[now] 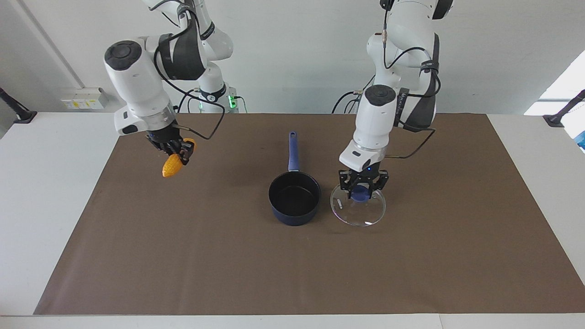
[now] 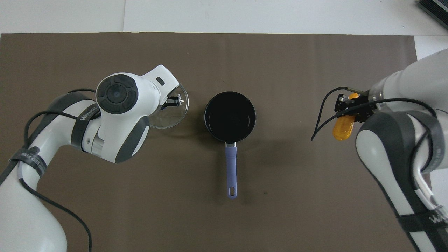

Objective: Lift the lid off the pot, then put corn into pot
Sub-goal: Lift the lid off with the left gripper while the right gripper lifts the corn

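The small dark navy-blue saucepan, the pot (image 1: 294,199), stood uncovered near the middle of the brown mat (image 1: 457,256), its black inside bare and its long straight blue handle (image 2: 231,171) pointing toward the robots, the hole at the handle's end showing plainly from overhead.

The left gripper (image 1: 363,188) was clamped on the blue knob of the round clear glass lid with a thin metal rim (image 1: 358,210). The lid hung beneath the fingers, tilted with its face turned away from the robots, just beside the pot toward the left arm's end of the table and clear of the pot's rim. Whether its lower edge touched the mat could not be told. From overhead the left arm's wrist covered much of the lid, and only an arc of glass (image 2: 175,115) showed next to the pot.

The right gripper (image 1: 176,150) was closed on the small orange-yellow corn cob (image 1: 172,165), gripping it near one end so that the rest of the bumpy cob slanted downward out of the fingers. It was held up in the air over the mat toward the right arm's end of the table, well apart from the pot.
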`<action>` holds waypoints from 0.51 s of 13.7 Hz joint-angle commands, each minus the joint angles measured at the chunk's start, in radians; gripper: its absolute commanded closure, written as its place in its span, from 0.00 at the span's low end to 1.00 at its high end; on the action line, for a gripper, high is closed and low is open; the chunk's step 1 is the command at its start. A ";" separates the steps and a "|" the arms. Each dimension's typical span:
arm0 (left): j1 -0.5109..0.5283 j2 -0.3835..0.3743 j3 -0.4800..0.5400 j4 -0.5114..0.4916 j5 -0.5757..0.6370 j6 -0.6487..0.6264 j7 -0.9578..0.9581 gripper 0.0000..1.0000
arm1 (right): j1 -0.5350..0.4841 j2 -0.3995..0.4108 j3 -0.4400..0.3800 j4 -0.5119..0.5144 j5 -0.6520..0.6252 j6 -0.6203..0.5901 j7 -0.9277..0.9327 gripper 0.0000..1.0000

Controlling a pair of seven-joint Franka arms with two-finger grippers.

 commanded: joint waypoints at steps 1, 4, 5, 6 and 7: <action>0.101 -0.042 -0.016 -0.060 -0.030 0.029 0.176 1.00 | 0.085 0.026 0.002 -0.004 0.008 0.062 0.201 1.00; 0.198 -0.040 -0.012 -0.068 -0.170 0.035 0.431 1.00 | 0.191 0.069 0.002 -0.001 0.015 0.201 0.422 1.00; 0.244 -0.040 -0.013 -0.071 -0.182 0.035 0.502 1.00 | 0.219 0.097 0.002 0.013 0.029 0.263 0.477 1.00; 0.285 -0.039 -0.016 -0.073 -0.184 0.035 0.571 1.00 | 0.237 0.124 0.002 0.028 0.041 0.301 0.511 1.00; 0.317 -0.039 -0.013 -0.074 -0.185 0.034 0.637 1.00 | 0.257 0.152 0.002 0.053 0.061 0.330 0.537 1.00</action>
